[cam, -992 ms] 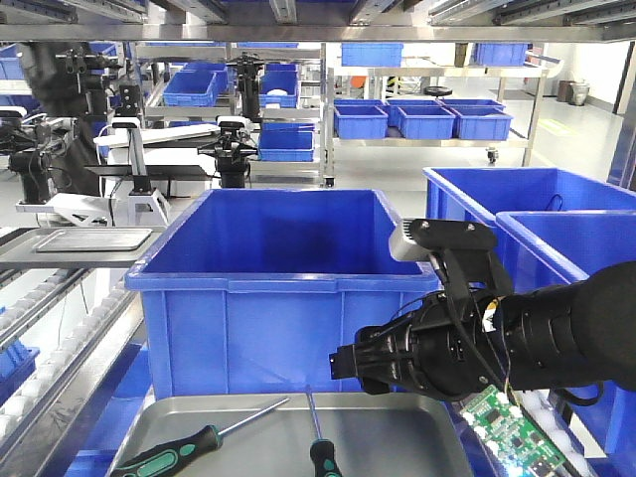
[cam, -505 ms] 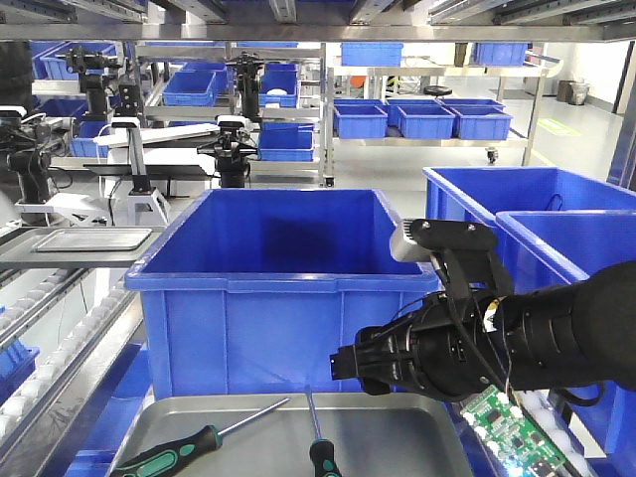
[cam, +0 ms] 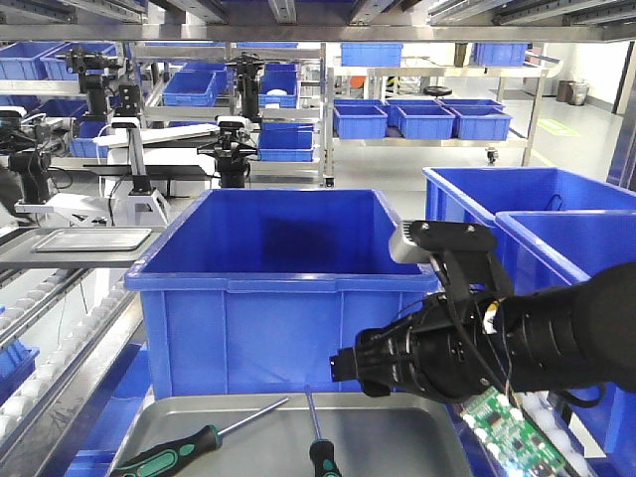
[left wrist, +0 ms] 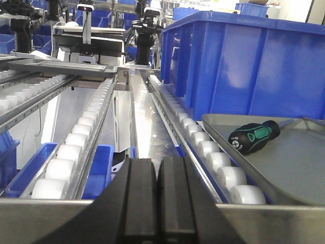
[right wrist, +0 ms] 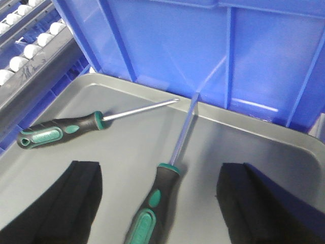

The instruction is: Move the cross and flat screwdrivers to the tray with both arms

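Note:
Two black-and-green screwdrivers lie in the grey metal tray point(cam: 397, 442). The left one point(cam: 169, 452) has its tip pointing up-right; it also shows in the right wrist view point(right wrist: 61, 129) and its cross-marked butt in the left wrist view point(left wrist: 254, 136). The second screwdriver point(cam: 320, 452) lies near the tray's middle, shaft toward the blue bin; in the right wrist view point(right wrist: 157, 203) it lies between my open right gripper's fingers point(right wrist: 84, 195). My right gripper point(right wrist: 157, 198) hovers above it, empty. My left gripper point(left wrist: 157, 198) is shut and empty, left of the tray over the roller track.
A large blue bin point(cam: 268, 288) stands directly behind the tray. More blue bins point(cam: 537, 209) stand at the right. Roller conveyor tracks point(left wrist: 86, 137) run along the left of the tray. Another metal tray point(cam: 89, 238) and other robot arms sit at the far left.
My right arm has stayed in place over the tray. The screwdrivers have not moved.

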Robot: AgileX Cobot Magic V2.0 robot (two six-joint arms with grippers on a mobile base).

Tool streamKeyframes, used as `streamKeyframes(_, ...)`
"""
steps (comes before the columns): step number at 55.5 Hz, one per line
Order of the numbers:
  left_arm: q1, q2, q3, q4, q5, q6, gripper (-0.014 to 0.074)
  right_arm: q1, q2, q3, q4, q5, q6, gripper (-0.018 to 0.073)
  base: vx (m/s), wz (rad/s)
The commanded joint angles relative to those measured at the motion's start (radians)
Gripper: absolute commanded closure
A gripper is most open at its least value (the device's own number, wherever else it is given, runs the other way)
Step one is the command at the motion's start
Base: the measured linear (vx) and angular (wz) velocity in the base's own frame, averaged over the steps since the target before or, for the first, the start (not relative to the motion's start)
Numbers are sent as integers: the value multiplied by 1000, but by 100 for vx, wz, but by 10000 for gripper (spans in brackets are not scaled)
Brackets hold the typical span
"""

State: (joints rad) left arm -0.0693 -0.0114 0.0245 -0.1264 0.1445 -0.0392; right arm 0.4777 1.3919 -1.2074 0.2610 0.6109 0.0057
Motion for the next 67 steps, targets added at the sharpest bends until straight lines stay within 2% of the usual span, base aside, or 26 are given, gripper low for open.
streamKeyframes(1,-1,0,-23,0,-75,-9,602,-2,-92,5,-25,-79,-6,33,0,0)
streamKeyframes(8,-1,0,-23,0,-75,-9,602,-22,-247,160,-48,-176,56,130,0,0)
streamKeyframes(11,-1,0,-23,0,-75,-9,602,-46,-328,256,-48,-252,97,188,0,0)
streamKeyframes(17,-1,0,-23,0,-75,-9,602,-100,-502,457,-93,-361,114,314,0,0)
streamKeyframes(24,-1,0,-23,0,-75,-9,602,-207,-715,663,-197,-418,114,464,0,0)
streamKeyframes(30,-1,0,-23,0,-75,-9,602,-317,-897,811,-227,-431,114,573,0,0)
streamKeyframes(37,-1,0,-23,-1,-75,-9,602,-410,-1094,953,-280,-432,113,571,0,0)
streamKeyframes(46,-1,0,-23,-1,-75,-9,602,-421,-1314,1094,-354,-447,103,570,0,0)
streamKeyframes(51,-1,0,-23,-1,-75,-9,602,-421,-1416,1179,-360,-460,103,570,0,0)
streamKeyframes(56,-1,-3,-23,-1,-75,-9,602,-421,-1400,1251,-349,-537,125,570,0,0)
streamKeyframes(59,-1,-3,-23,-1,-76,-9,602,-421,-1399,1242,-343,-485,136,570,0,0)
streamKeyframes(67,-1,-3,-23,-1,-75,-9,602,-421,-1399,1245,-327,-489,146,570,0,0)
